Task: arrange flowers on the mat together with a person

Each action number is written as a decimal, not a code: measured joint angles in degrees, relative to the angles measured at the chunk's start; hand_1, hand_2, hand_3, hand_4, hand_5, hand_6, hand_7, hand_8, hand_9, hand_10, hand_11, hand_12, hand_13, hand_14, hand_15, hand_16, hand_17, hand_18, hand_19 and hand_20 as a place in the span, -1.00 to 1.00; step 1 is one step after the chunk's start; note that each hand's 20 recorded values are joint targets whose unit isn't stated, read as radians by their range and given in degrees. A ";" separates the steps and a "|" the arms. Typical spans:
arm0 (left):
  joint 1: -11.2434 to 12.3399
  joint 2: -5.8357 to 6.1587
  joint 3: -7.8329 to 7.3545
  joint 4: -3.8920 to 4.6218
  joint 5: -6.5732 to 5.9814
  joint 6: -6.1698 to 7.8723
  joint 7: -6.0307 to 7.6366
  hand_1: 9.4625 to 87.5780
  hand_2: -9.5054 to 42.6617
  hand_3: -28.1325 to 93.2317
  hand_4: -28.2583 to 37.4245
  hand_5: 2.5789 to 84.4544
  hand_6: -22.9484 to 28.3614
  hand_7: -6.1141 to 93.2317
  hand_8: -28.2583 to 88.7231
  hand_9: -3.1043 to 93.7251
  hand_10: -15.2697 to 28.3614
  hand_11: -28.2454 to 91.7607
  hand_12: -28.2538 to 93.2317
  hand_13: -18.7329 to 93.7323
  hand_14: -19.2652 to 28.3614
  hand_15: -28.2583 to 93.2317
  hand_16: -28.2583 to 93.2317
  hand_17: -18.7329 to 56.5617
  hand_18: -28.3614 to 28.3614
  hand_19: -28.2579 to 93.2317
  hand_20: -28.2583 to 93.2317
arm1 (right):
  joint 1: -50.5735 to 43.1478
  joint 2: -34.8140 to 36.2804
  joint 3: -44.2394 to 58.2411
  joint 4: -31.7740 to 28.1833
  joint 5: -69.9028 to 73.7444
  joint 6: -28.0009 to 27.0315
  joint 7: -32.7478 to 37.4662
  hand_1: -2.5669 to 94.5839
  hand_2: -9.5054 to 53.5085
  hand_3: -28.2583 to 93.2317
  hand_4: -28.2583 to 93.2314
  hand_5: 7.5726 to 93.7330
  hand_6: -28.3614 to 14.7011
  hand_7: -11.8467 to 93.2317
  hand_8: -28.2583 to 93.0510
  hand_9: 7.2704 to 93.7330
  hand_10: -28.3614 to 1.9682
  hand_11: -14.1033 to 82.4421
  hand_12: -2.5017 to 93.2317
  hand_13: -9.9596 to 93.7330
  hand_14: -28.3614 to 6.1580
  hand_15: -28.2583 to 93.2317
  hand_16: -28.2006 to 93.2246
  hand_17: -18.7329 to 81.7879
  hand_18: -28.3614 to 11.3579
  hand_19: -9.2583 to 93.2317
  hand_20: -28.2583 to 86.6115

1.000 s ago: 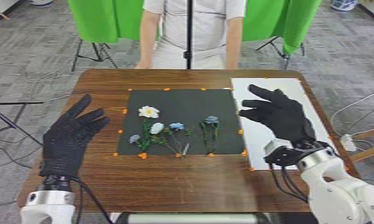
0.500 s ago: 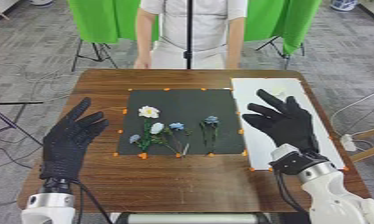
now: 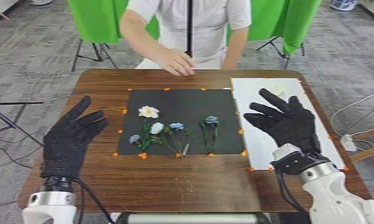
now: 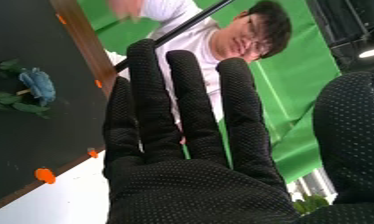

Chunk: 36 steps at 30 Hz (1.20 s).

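Over the white sheet [image 3: 265, 155] at the right of the brown table [image 3: 183, 182], the right hand [image 3: 286, 127] is held wide, its fingers straight and spread, its thumb set apart from them. From the right wrist view, the palm of the right hand [image 4: 210, 192] is seen, with some green leaves [image 4: 312, 204] near the base of the thumb. Just beyond the fingertips, a faint pale bloom [image 3: 281, 90] is seen on the far part of the sheet.

Beside the sheet, to the left, the dark mat [image 3: 188, 102] is laid, ringed by orange marks [image 3: 240, 131]. On its right half, a blue flower [image 3: 211, 120] is placed, its stem pointed toward the near edge. On its left half, a large white flower [image 3: 149, 111] is set farthest, with a smaller white flower [image 3: 157, 128] nearer. To the right of the smaller one, a blue flower [image 3: 176, 126] is placed; to its left and nearer, a dusty-blue flower [image 3: 135, 138].

At the table's left side, the left hand [image 3: 66, 145] is held open, its fingers loosely extended.
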 measured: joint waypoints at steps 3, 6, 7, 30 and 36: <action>-0.02 -0.09 0.00 0.00 0.01 0.03 -0.31 -0.66 -0.38 0.73 -0.87 -0.11 0.25 -0.72 -0.63 -0.09 0.64 -0.09 -0.33 -0.12 0.97 0.37 -0.64 -0.60 0.88 0.42 -0.09 | -0.01 -0.03 0.03 0.01 -0.03 -0.01 0.05 -0.52 -0.51 0.65 -0.99 -0.03 0.36 -0.50 -0.76 0.07 -0.18 -0.40 -0.65 0.02 -0.38 0.11 -0.32 -0.49 -0.54 0.05 -0.15; -0.12 -0.25 0.00 0.00 0.02 0.03 -0.73 -0.66 -0.38 0.73 -0.86 -0.11 0.25 -0.72 -0.63 -0.09 0.65 -0.09 -0.33 -0.12 0.97 0.37 -0.64 -0.60 0.88 0.41 -0.09 | -0.01 -0.03 0.03 0.01 -0.15 0.00 0.06 -0.52 -0.52 0.66 -0.98 -0.03 0.36 -0.50 -0.76 0.07 -0.18 -0.40 -0.65 0.02 -0.38 0.11 -0.32 -0.49 -0.54 0.05 -0.15; -0.16 -0.30 0.00 0.00 0.02 0.03 -0.81 -0.66 -0.38 0.73 -0.86 -0.11 0.25 -0.72 -0.63 -0.09 0.65 -0.09 -0.33 -0.12 0.97 0.37 -0.65 -0.60 0.88 0.41 -0.09 | -0.01 -0.03 0.03 0.01 -0.18 0.01 0.06 -0.52 -0.52 0.66 -0.98 -0.03 0.37 -0.50 -0.76 0.06 -0.18 -0.40 -0.65 0.02 -0.38 0.11 -0.32 -0.49 -0.54 0.05 -0.15; -0.47 -0.24 0.37 0.00 0.02 0.03 -1.26 -0.66 -0.39 0.74 -0.86 -0.11 0.25 -0.72 -0.63 -0.09 0.65 -0.09 -0.33 -0.12 0.96 0.37 -0.65 -0.61 0.89 0.40 -0.09 | -0.18 -0.34 0.16 0.04 -0.46 0.03 0.52 -0.52 -0.51 0.65 -0.99 -0.03 0.36 -0.50 -0.76 0.07 -0.17 -0.39 -0.65 0.02 -0.37 0.12 -0.32 -0.49 -0.54 0.06 -0.15; -0.50 -0.20 0.48 -0.01 0.02 0.08 -1.21 -0.66 -0.38 0.73 -0.86 -0.11 0.25 -0.72 -0.63 -0.09 0.65 -0.09 -0.33 -0.12 0.96 0.37 -0.65 -0.61 0.88 0.40 -0.09 | -0.17 -0.33 0.15 0.04 -0.44 0.11 0.57 -0.52 -0.51 0.65 -0.99 -0.03 0.36 -0.50 -0.76 0.07 -0.17 -0.39 -0.65 0.02 -0.37 0.12 -0.32 -0.49 -0.54 0.06 -0.15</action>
